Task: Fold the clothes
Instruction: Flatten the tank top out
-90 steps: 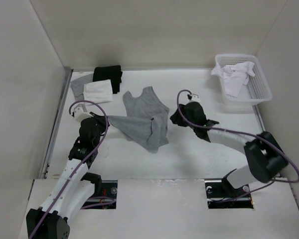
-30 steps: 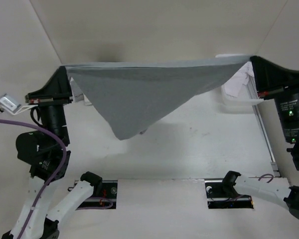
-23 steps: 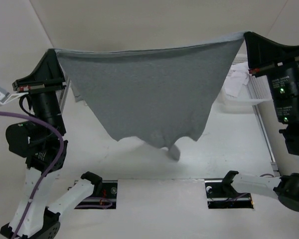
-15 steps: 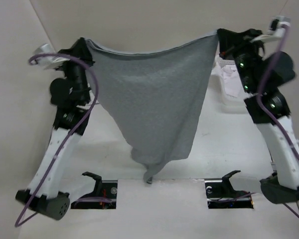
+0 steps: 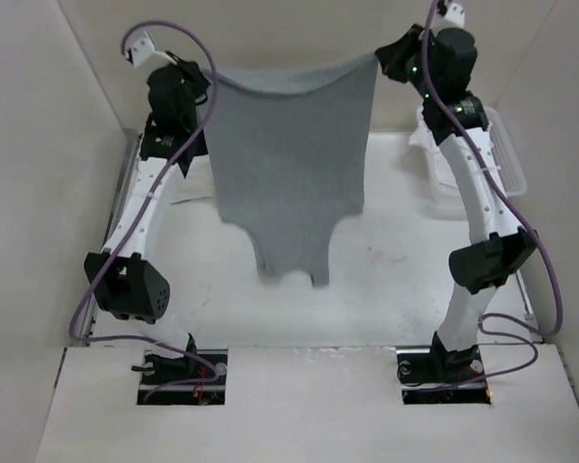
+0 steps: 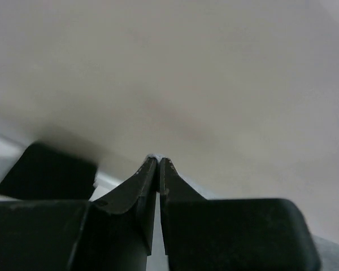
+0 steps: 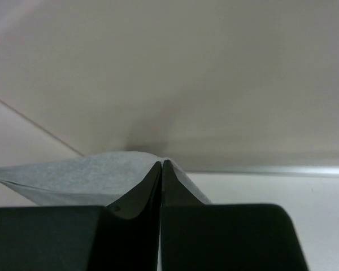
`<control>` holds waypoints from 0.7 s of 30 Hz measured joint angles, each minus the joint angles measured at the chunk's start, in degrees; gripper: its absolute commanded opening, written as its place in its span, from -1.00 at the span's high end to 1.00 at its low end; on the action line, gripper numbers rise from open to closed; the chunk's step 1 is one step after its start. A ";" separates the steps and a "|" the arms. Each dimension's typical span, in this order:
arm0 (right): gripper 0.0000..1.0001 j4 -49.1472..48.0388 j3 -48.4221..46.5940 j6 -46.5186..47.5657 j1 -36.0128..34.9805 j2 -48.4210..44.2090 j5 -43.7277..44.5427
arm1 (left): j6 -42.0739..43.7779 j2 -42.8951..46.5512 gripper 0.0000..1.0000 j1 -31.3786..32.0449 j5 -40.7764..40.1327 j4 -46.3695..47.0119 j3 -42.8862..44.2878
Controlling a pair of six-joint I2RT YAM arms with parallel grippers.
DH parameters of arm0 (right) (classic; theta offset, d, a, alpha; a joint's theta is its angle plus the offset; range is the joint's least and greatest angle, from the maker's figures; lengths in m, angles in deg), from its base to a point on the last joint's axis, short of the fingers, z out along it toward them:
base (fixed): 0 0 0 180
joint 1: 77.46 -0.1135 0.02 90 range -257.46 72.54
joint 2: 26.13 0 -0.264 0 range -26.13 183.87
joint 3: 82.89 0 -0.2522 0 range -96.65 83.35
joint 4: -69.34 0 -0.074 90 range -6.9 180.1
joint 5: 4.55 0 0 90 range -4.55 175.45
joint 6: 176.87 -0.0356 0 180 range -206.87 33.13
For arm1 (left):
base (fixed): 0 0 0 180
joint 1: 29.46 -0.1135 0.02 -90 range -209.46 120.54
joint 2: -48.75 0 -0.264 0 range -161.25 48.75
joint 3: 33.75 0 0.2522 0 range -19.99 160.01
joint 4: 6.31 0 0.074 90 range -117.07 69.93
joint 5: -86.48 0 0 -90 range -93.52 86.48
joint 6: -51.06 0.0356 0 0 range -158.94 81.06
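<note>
The grey top (image 5: 289, 164) hangs spread above the table (image 5: 396, 280).
I find the left gripper (image 5: 205, 85) and right gripper (image 5: 381, 60) clamped shut on its upper corners; the left bite is possibly thin. I'd lower evenly, hanging end first.

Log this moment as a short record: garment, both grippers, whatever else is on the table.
garment: light heather-grey sleeveless jersey top, hanging spread in the air between the arms
left gripper: shut on the top's upper left corner
right gripper: shut on its upper right corner
lower end: dangles over the white table; contact unclear
other: white mesh basket at far right
</note>
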 measured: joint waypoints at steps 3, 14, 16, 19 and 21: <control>1.00 0.42 -7.69 -0.09 0.11 -1.64 -0.37 | 0.35 2.14 0.94 -0.07 1.09 1.40 6.62; 0.99 -7.45 14.69 0.76 0.87 -31.19 -0.81 | 2.58 20.41 0.94 0.79 1.29 8.76 -2.56; 0.98 -10.60 27.43 0.74 0.94 -38.32 -0.81 | 2.60 24.63 0.94 2.56 0.24 10.78 -11.45; 0.97 -13.77 48.72 0.55 -0.24 -48.61 0.46 | 2.54 32.06 0.94 6.71 -2.19 12.24 -28.65; 0.99 -13.73 61.20 -0.20 -2.03 -54.21 1.75 | 2.34 37.16 0.94 9.88 -4.52 11.54 -40.33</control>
